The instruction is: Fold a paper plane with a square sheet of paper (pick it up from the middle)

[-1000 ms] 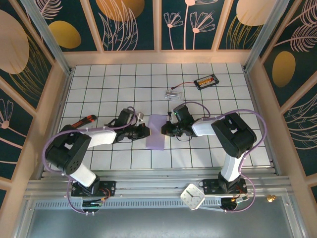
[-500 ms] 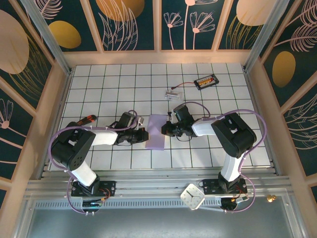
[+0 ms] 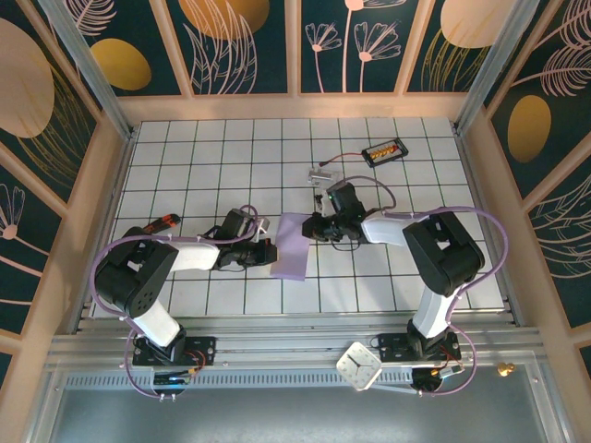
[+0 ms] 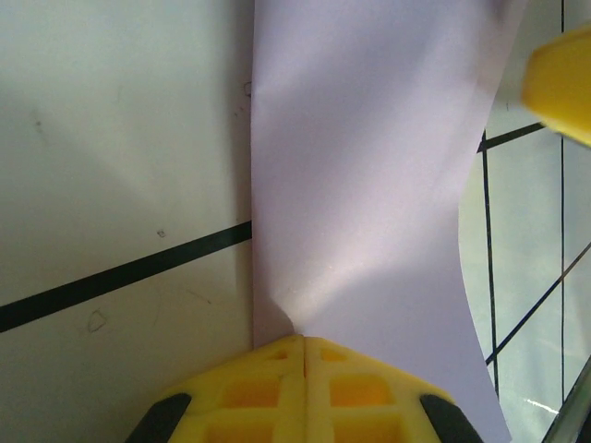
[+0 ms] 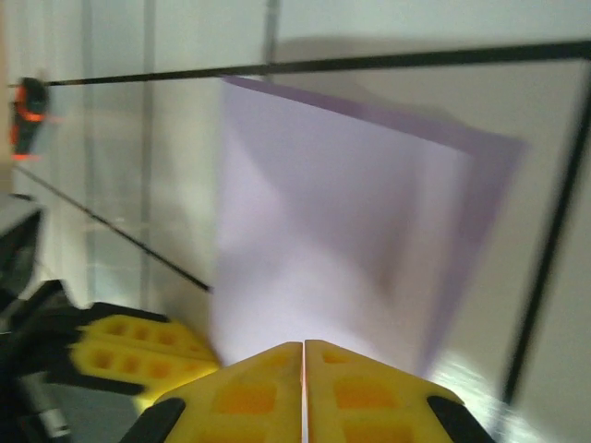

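Lavender and thin, the one square sheet of paper [image 3: 294,245] lies doubled into a narrow strip on the white tiled table [image 3: 185,157]. Its long axis runs away from the arm bases, between two grippers. The left gripper [image 3: 270,251], jaws closed, pinches its left edge; the right gripper [image 3: 313,227], jaws slightly open, meets the right edge, grasp unclear.

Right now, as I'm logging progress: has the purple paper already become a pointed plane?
No, from above the paper is a plain oblong strip with no pointed nose or wings.
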